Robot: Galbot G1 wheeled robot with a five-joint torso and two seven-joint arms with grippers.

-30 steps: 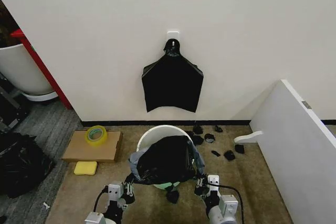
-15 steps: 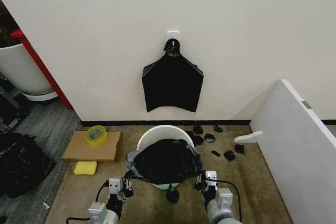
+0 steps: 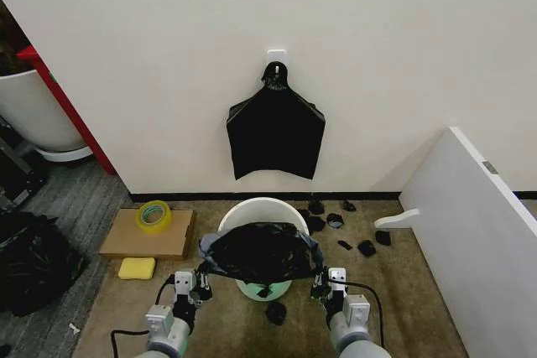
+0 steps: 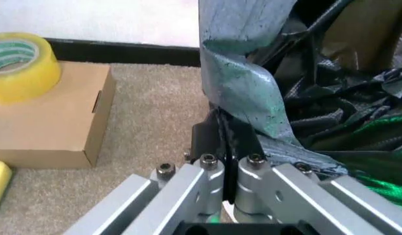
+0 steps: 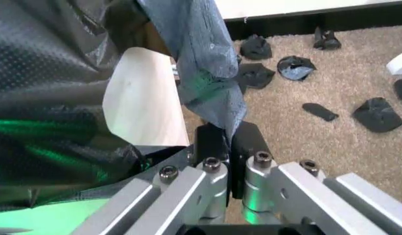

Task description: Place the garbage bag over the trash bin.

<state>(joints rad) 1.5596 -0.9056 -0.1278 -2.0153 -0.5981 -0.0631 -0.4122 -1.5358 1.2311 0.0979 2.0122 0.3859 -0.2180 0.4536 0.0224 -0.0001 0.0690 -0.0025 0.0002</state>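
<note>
Bag mouth now pulled wider and flatter than a second ago; garbage bag point(image 3: 258, 253) stretched above the near side of trash bin point(image 3: 262, 212); left gripper point(image 3: 200, 284) and right gripper point(image 3: 321, 283) each pinched tight on an edge; probably not yet over the rim.

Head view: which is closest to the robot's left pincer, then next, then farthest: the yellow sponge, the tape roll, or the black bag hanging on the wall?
1. Yellow sponge, on the floor just outward of the left pincer.
2. Tape roll, on the cardboard box beyond the sponge.
3. Hanging black bag, up on the far wall.
</note>
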